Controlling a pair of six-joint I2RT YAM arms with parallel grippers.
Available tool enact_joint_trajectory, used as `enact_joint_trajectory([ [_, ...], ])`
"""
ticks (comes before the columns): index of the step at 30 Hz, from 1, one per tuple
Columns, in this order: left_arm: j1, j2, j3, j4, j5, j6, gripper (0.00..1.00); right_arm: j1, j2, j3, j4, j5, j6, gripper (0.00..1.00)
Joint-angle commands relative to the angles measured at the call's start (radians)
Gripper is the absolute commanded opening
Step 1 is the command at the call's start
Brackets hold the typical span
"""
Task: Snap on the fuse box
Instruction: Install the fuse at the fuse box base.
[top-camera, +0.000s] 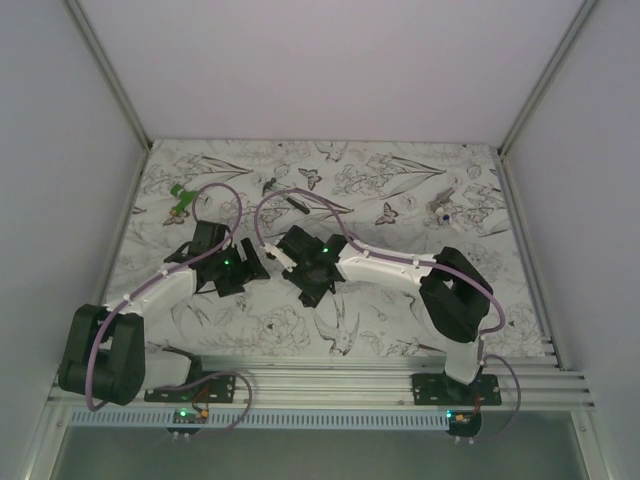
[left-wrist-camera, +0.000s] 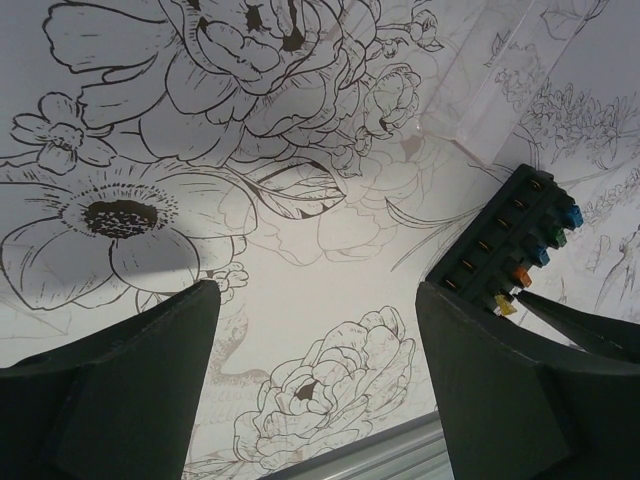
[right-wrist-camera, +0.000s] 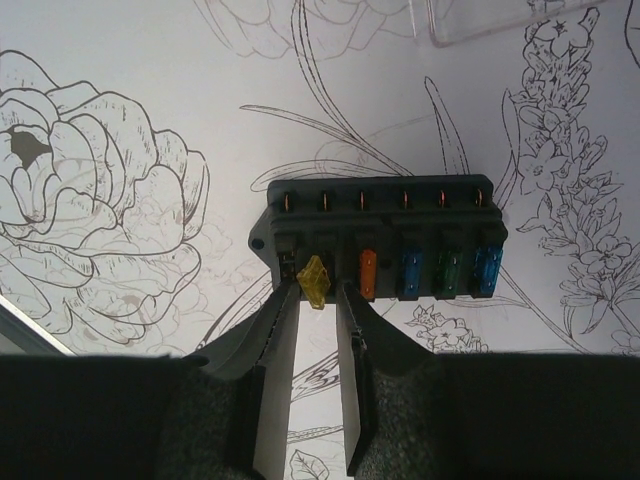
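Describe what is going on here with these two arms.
Both arms are at the black fuse box on the flower-printed table. The right gripper has its fingers close together around the yellow fuse at one end; whether they pinch it is unclear. The left gripper hangs open beside the box, holding nothing. A clear cover lies apart, not yet snapped on.

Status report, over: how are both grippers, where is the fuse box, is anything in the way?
Left gripper open, empty, beside fuse box. Right gripper narrow around yellow fuse; grip unclear. Clear cover lies apart, not on. Nothing seen blocking.
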Motion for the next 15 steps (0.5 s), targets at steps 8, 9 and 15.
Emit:
enact_joint_trajectory([
  [8,0.01,-0.009,-0.01,-0.019,0.002,0.014,0.83,0.012,0.011,0.041,0.016,0.02,-0.002,0.15],
  [9,0.01,-0.009,-0.01,-0.019,0.002,0.013,0.83,0.012,0.011,0.044,0.011,0.021,-0.001,0.13],
  [15,0.01,-0.009,-0.01,-0.019,0.006,0.013,0.83,0.012,0.014,0.089,-0.042,0.03,0.021,0.04],
])
